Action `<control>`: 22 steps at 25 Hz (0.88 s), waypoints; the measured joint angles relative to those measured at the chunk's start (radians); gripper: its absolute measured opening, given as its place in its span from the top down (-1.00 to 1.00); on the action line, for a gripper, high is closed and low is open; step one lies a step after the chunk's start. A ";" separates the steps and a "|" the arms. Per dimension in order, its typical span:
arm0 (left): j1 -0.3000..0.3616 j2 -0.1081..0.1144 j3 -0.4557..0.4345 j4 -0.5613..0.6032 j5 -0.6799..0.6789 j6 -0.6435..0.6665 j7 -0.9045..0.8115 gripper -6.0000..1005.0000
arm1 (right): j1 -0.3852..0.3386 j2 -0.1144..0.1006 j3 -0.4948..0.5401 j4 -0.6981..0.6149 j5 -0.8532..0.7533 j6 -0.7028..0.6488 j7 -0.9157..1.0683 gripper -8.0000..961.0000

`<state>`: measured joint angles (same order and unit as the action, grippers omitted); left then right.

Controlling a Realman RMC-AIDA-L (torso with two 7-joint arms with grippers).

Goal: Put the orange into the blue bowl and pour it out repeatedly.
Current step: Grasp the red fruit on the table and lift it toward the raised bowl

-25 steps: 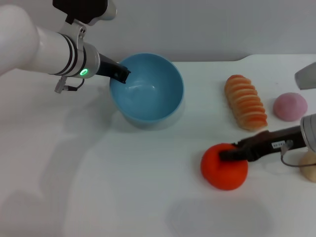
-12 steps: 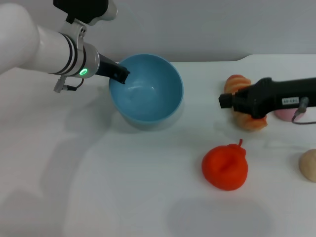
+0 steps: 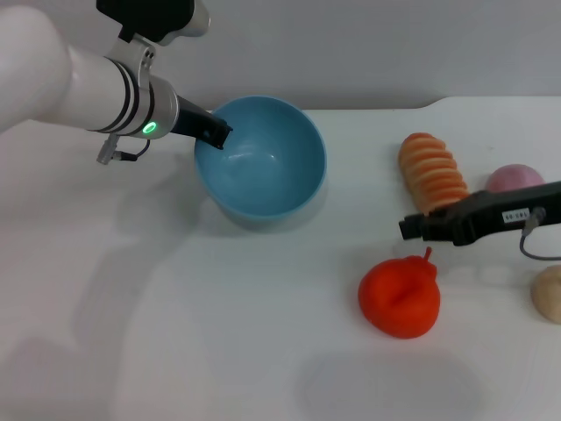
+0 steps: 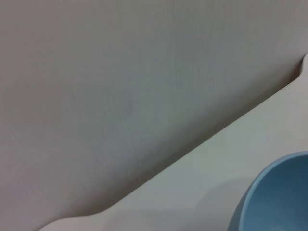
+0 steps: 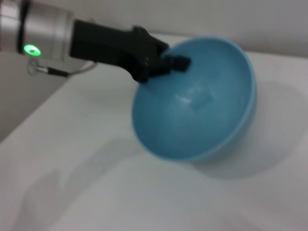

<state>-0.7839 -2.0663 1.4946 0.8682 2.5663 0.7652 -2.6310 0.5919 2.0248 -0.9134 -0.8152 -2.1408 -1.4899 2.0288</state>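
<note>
The orange [image 3: 399, 296] lies on the white table at the front right, stem up, with nothing holding it. My right gripper [image 3: 410, 227] reaches in from the right and hovers just behind and above the orange, apart from it. The blue bowl [image 3: 263, 175] is at the back centre, tilted with its opening toward the front and empty. My left gripper [image 3: 215, 133] is shut on the bowl's far-left rim. The right wrist view shows the bowl [image 5: 202, 110] with the left gripper [image 5: 166, 62] pinching its rim. A piece of the bowl's rim [image 4: 279, 202] shows in the left wrist view.
A ridged pale-orange loaf [image 3: 434, 180] lies behind the right gripper. A pink round item [image 3: 513, 178] sits to its right and a small tan ball [image 3: 550, 294] at the right edge. The table's back edge meets a grey wall.
The right gripper was on the orange, lifted away toward the back without it, and now hovers above and just behind it. The orange stayed on the table. Left arm and bowl have not moved.
</note>
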 joint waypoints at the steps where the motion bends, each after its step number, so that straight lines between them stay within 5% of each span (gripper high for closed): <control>1: -0.001 0.000 0.001 0.000 0.000 -0.001 0.000 0.99 | -0.001 0.000 0.000 0.000 -0.015 0.000 0.009 0.82; 11: 0.005 -0.002 0.013 0.000 0.000 -0.004 -0.001 0.99 | -0.010 0.008 -0.007 0.023 -0.102 0.008 0.037 0.39; 17: 0.007 -0.002 0.013 0.000 0.000 -0.006 -0.001 0.99 | 0.019 0.015 -0.007 0.091 -0.144 0.050 0.039 -0.12; 22: 0.011 -0.002 0.013 -0.010 0.000 -0.007 -0.001 0.99 | 0.035 0.019 -0.012 0.135 -0.146 0.103 0.039 -0.16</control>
<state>-0.7732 -2.0679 1.5079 0.8587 2.5664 0.7578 -2.6319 0.6273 2.0439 -0.9251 -0.6807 -2.2866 -1.3873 2.0682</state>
